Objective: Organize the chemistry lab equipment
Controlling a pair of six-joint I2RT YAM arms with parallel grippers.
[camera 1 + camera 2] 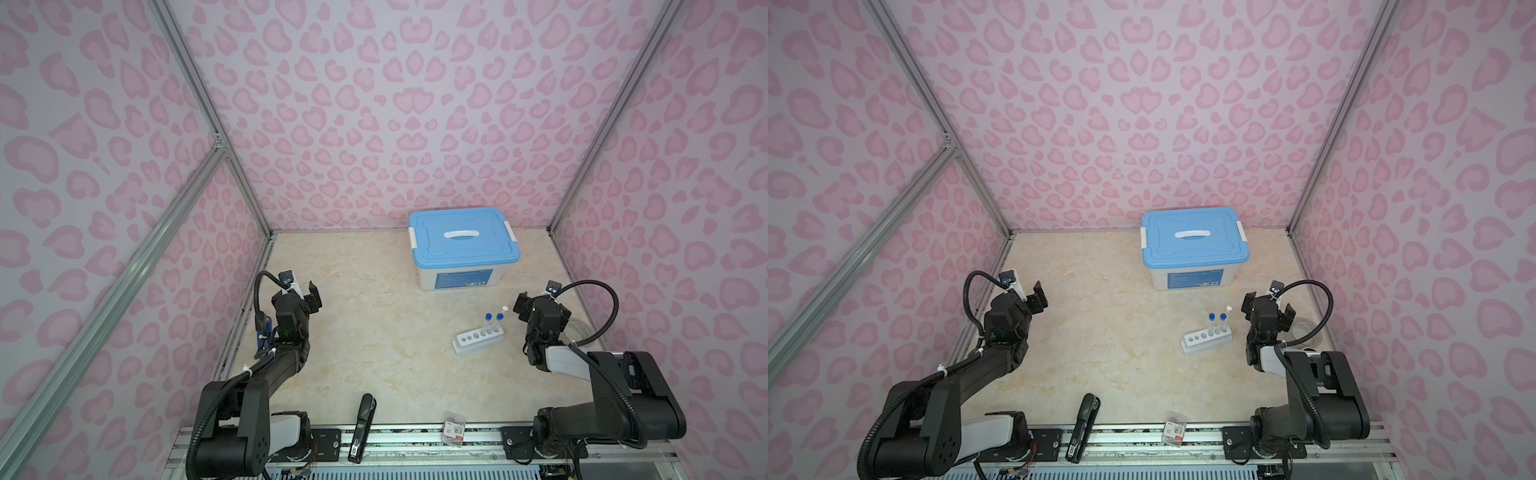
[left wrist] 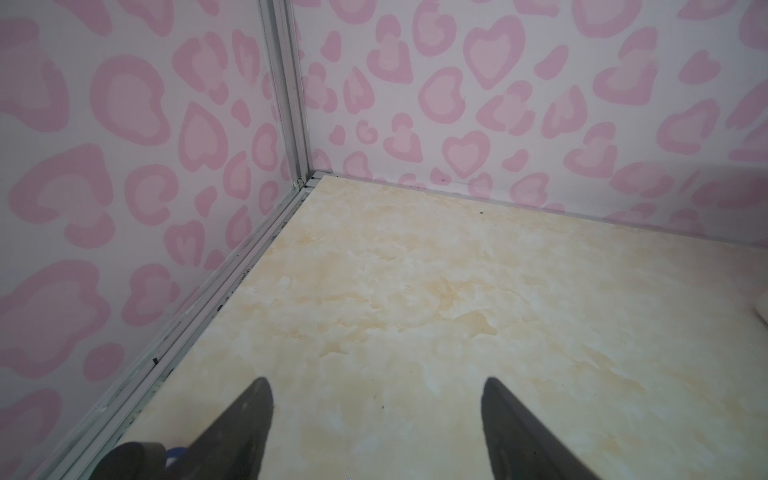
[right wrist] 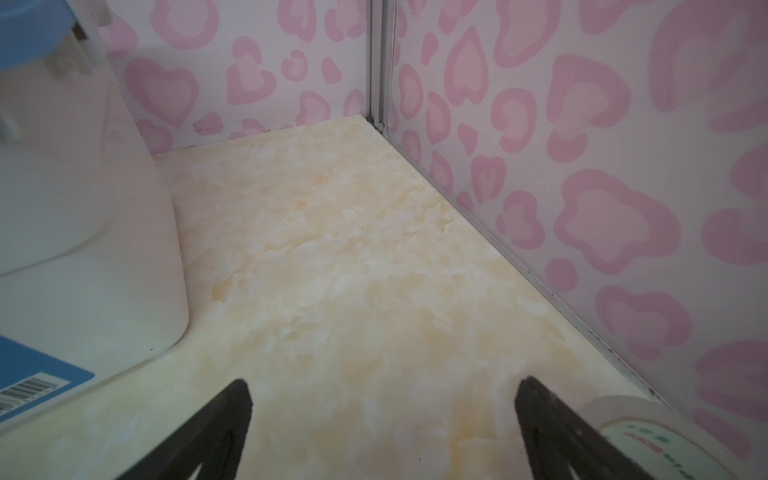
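Top views: my left pincer (image 2: 376,386) and right pincer (image 3: 384,386) both gape wide, gripping nothing.
Pink heart-print walls (image 1: 374,104) enclose the marbled surface (image 1: 374,340). A closed blue-lidded box (image 1: 478,253) sits at the back. The black stapler (image 1: 362,428) lies at the front edge. The six-hole white rack (image 1: 467,345) stands near my right pincer, with a tape roll (image 3: 648,436) just beside that pincer. Two blue-capped tubes (image 1: 488,326) stand upright in the rack. A white-capped tube (image 1: 505,309) rises just beyond them; whether it is racked, I cannot tell. A small packet (image 1: 453,432) rests up front.
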